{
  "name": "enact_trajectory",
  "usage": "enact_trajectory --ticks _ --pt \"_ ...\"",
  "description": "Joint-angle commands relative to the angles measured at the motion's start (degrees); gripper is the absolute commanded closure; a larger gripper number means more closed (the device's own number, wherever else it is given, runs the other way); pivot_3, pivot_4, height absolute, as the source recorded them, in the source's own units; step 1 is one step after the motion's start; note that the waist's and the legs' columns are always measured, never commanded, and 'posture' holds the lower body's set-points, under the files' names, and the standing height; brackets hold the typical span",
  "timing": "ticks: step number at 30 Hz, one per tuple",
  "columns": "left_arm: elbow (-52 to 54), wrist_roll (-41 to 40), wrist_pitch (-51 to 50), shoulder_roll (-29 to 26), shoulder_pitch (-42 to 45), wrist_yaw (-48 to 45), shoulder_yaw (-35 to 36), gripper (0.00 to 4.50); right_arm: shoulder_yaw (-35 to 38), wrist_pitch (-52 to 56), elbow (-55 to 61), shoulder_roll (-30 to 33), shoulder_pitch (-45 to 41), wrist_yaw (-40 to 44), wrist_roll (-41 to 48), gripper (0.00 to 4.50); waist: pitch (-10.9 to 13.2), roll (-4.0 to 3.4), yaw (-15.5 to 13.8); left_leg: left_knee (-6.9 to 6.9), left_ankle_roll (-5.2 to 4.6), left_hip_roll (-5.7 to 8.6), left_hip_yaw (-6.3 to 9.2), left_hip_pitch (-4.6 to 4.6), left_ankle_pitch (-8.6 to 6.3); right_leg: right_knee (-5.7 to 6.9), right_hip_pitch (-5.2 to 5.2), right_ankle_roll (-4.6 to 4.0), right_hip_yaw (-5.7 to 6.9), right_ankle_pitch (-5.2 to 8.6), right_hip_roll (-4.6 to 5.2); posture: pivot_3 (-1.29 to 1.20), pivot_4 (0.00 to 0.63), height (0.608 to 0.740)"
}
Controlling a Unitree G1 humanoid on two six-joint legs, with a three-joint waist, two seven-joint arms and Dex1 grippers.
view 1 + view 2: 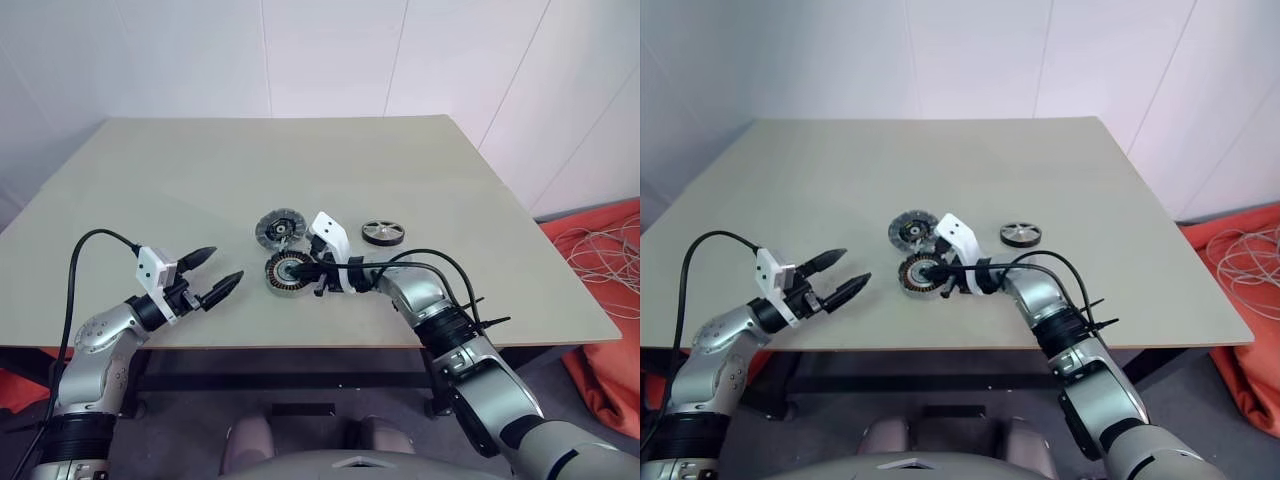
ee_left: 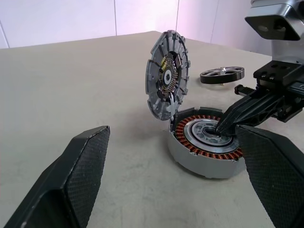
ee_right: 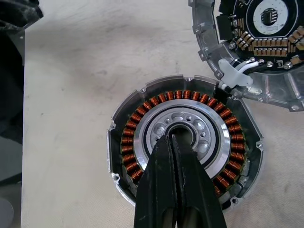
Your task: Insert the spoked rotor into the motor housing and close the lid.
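While the housing [image 3: 185, 147] sits open near the front of the table [image 1: 200, 180], the right gripper [image 3: 172, 140] has its jaws pressed tight together, tips poked down into the silver centre hole of the housing, with nothing pinched between them as far as I can see. Copper windings run in a ring all round that centre.

The lid [image 2: 167, 76] is still up, standing nearly on edge, joined to the housing at the far rim with a small white wire bit at the joint. You can see its inner face with the circuit parts in the right wrist view.

The rotor [image 1: 383, 233] isn't in yet. It lies flat on the table off to the right of the housing, well apart from it, just beyond the right arm.

The left gripper [image 1: 218, 275] hangs just over the front edge, left of the housing, jaws wide open and holding nothing, pointing toward the housing.
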State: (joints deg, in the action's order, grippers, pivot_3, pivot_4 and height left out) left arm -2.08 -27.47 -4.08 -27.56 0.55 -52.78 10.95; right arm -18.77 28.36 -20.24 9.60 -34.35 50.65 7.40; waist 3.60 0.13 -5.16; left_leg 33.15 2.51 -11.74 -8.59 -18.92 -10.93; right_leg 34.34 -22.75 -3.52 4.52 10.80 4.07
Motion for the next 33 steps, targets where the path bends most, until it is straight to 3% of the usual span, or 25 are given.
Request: enact_trajectory --ticks 1,4,9,19,26,33 --pt "0.8 0.1 1.0 -0.6 1.2 0.0 0.7 0.00 4.0 0.5 2.2 -1.6 -2.6 -1.1 3.2 4.48 0.0 0.00 0.0 0.00 0.00 0.00 0.00 -0.02 0.00 0.00 -0.01 0.00 0.00 0.00 0.00 0.00 0.000 0.740" --pt "0.8 0.1 1.0 -0.5 1.2 0.0 0.6 0.00 7.7 2.8 4.2 -4.3 -4.3 -2.5 7.1 4.48 0.0 0.00 0.0 0.00 0.00 0.00 0.01 -0.07 0.00 0.01 -0.04 0.00 0.00 0.00 0.00 0.00 0.000 0.740" --pt "0.9 0.1 1.0 -0.5 1.1 0.1 0.6 0.00 6.9 1.9 3.4 -4.7 -5.1 -3.2 5.7 4.48 0.0 0.01 -0.1 -0.07 -0.01 -0.01 -0.02 -0.14 -0.01 0.04 -0.11 -0.02 -0.01 -0.01 0.00 0.00 0.000 0.740" --pt "1.1 0.2 0.9 -0.4 1.1 0.4 0.6 0.00 -3.6 -0.3 -1.0 -0.2 -0.5 0.0 -2.2 4.48 0.0 -0.03 -0.1 -0.15 -0.01 0.02 -0.04 -0.25 -0.02 0.05 -0.19 -0.03 -0.01 -0.01 0.00 0.00 0.000 0.740" --pt "0.9 0.2 0.9 -0.5 1.3 0.3 0.6 0.00 -1.8 -0.9 -1.2 -0.9 -1.5 -0.9 -1.4 4.48 0.0 -0.01 0.0 -0.13 -0.01 0.02 -0.01 0.03 -0.02 -0.11 0.08 0.02 -0.03 0.02 0.00 0.00 0.000 0.740" --pt "1.0 0.2 1.1 -0.5 1.1 0.3 0.6 0.00 7.2 1.7 1.4 -4.6 -3.7 -3.3 5.8 4.48 0.0 -0.02 0.0 -0.13 -0.01 0.00 -0.01 -0.09 -0.02 -0.12 -0.01 0.02 -0.02 0.01 0.00 0.00 0.000 0.740"
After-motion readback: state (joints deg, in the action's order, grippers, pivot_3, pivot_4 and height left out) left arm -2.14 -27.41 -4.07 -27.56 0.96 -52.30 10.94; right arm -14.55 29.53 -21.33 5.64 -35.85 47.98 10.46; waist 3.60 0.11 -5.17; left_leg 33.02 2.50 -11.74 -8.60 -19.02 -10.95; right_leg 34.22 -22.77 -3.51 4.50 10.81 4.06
